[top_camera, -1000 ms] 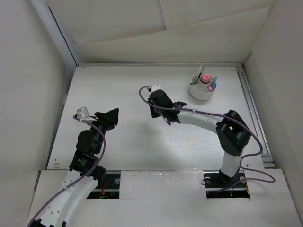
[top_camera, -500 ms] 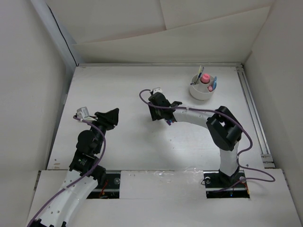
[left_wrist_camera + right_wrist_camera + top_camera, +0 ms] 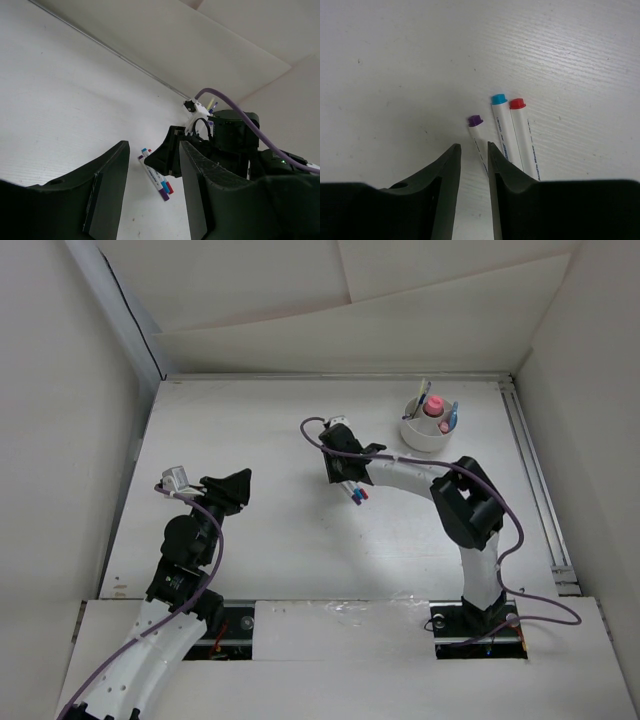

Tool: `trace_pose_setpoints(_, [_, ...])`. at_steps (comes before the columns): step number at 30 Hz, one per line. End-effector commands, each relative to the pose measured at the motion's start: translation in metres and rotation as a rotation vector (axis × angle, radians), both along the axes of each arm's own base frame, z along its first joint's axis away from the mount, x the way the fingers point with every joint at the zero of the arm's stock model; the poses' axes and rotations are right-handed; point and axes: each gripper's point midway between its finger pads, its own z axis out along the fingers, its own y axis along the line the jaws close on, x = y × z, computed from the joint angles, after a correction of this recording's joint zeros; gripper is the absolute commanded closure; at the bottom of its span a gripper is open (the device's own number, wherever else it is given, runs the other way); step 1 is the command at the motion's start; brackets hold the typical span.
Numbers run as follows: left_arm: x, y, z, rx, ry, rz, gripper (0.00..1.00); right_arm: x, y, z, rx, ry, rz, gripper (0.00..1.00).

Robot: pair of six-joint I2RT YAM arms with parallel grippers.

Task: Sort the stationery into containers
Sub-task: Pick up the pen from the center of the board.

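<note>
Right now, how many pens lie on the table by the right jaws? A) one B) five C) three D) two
C: the right wrist view shows a purple-capped pen, a blue-capped pen and a red-capped pen lying side by side on the table.

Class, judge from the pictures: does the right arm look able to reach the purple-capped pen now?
Probably yes. The right gripper hangs over the purple-capped pen, and nothing covers it. The fingers stand narrowly apart, and the blue-capped pen lies close beside it.

L arm (image 3: 160,630) & R arm (image 3: 400,478) w/ white shells, black joints (image 3: 468,515), purple cables (image 3: 240,102), matte black gripper fingers (image 3: 445,190)
</note>
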Motion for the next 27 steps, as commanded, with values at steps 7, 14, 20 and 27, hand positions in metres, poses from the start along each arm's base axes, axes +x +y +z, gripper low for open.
trace_pose_setpoints(7, [-0.001,-0.003,0.015,-0.013,-0.047,-0.015,0.59,0.012,0.004,0.000,0.026,0.019,0.009,0.68])
trace_pose_setpoints(14, [-0.003,-0.002,0.017,-0.016,-0.056,-0.015,0.59,0.013,0.007,-0.012,0.014,0.043,0.015,0.68])
trace_pose_setpoints(20, [-0.001,-0.003,0.015,-0.013,-0.047,-0.015,0.59,0.017,0.004,-0.013,0.014,0.043,0.006,0.61])
trace_pose_setpoints(27, [-0.001,-0.003,0.015,-0.013,-0.047,-0.015,0.59,0.015,0.004,-0.022,-0.001,0.064,0.018,0.80])
